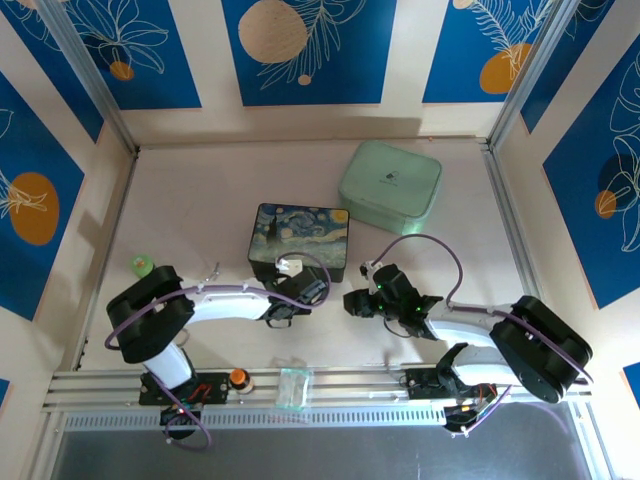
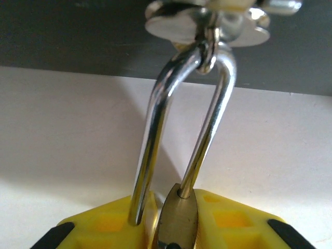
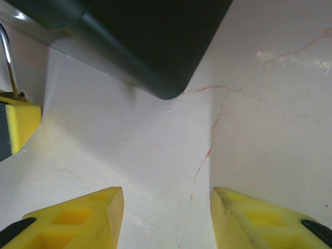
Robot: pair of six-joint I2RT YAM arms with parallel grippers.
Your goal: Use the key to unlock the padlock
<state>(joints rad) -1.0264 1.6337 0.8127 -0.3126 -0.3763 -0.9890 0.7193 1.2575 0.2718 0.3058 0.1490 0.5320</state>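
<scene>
The brass padlock [image 2: 179, 223] is pinched edge-on between the yellow fingers of my left gripper [image 2: 176, 218], which is shut on its body. Its silver shackle [image 2: 207, 119] hangs through the metal ring of the clasp [image 1: 290, 267] on the front of the painted box [image 1: 300, 235]. The shackle's right leg enters the body; its left leg runs down beside the body. My right gripper [image 3: 166, 197] stands open over bare table near the box's front right corner [image 3: 155, 46], with nothing between its fingers. A thin pale sliver [image 1: 213, 268] lies left of the box, too small to identify as the key.
A mint-green case [image 1: 390, 185] sits behind the painted box at the right. A small green roll [image 1: 141, 265] lies by the left arm. An orange knob [image 1: 238, 378] and a clear plastic piece [image 1: 292, 385] rest on the front rail. Walls close in on three sides.
</scene>
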